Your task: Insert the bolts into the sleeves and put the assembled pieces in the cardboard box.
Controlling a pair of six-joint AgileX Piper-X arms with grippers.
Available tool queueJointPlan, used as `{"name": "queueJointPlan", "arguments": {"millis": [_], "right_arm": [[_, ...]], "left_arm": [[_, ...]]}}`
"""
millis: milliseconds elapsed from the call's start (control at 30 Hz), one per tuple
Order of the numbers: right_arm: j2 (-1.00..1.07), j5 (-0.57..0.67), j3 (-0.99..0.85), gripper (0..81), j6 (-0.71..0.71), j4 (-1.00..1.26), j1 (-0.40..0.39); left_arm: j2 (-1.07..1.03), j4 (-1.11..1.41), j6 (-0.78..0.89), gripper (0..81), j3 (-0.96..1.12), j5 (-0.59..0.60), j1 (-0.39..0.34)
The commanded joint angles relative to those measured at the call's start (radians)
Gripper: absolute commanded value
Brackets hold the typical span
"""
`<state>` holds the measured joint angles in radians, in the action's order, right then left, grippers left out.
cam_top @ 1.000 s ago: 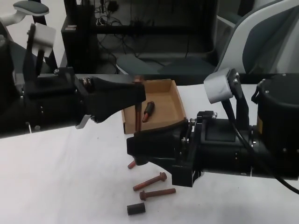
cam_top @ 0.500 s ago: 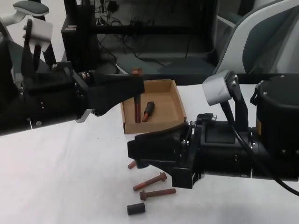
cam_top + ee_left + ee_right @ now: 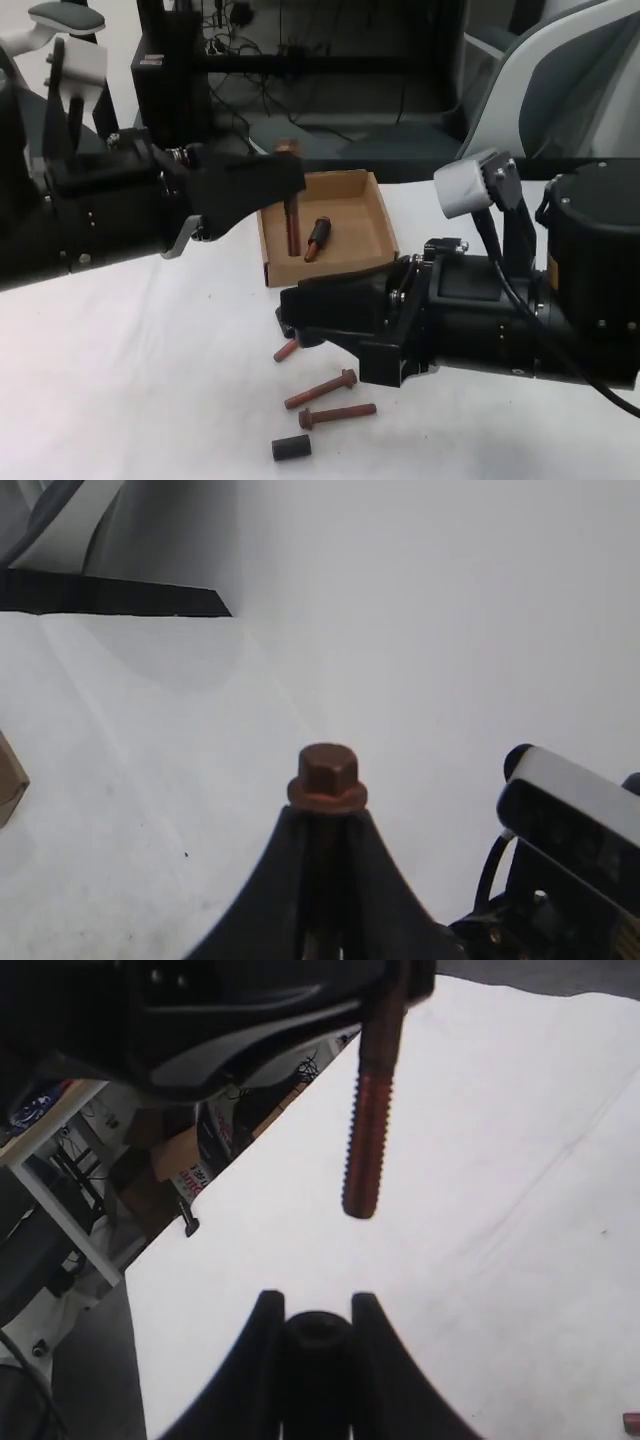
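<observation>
Bolt [image 3: 327, 775] is sitting clenched in your left gripper [image 3: 325, 825], head up above the fingers, threaded shank hanging straight down. How is it looking from the sleeve side? (first spotter)

Your right gripper [image 3: 316, 1305] is grasping the sleeve [image 3: 318, 1335] with its bore facing up. The shank tip is hanging above it, clear of it, and it seems a little off the bore's centre. I'd say you're not lined up yet. (second spotter)

Then you're wanting to centre before lowering. Slide the tip over the bore while watching the right wrist view, and only then bring the two together. Shank and bore need to be running along one line, or the threads are likely catching on the rim. (first spotter)

Go slowly at the mouth, too. If the tip is pushing the sleeve askew in the fingers, back off and re-centre rather than forcing it. Farther out, the box [image 3: 360, 235] is lying just beyond the grippers with one finished piece [image 3: 318, 238] in it, so the drop looks like a short move. Loose bolts [image 3: 322, 388] and a spare sleeve [image 3: 290, 448] are waiting on the bench [image 3: 120, 380]. (second spotter)
</observation>
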<state>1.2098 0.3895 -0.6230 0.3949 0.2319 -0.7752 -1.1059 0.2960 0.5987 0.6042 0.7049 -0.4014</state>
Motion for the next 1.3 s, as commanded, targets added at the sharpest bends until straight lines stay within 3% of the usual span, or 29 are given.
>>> {"name": "queueJointPlan", "arguments": {"millis": [0, 1267], "right_arm": [[-0.003, -0.011, -0.005, 0.6, 0.007, 0.012, 0.001], [0.023, -0.054, -0.056, 0.6, 0.025, -0.02, 0.001]], "left_arm": [[0.006, 0.024, 0.009, 1.7, 0.011, -0.009, -0.005], [0.006, 0.022, -0.024, 1.7, 0.011, -0.08, -0.051]]}}
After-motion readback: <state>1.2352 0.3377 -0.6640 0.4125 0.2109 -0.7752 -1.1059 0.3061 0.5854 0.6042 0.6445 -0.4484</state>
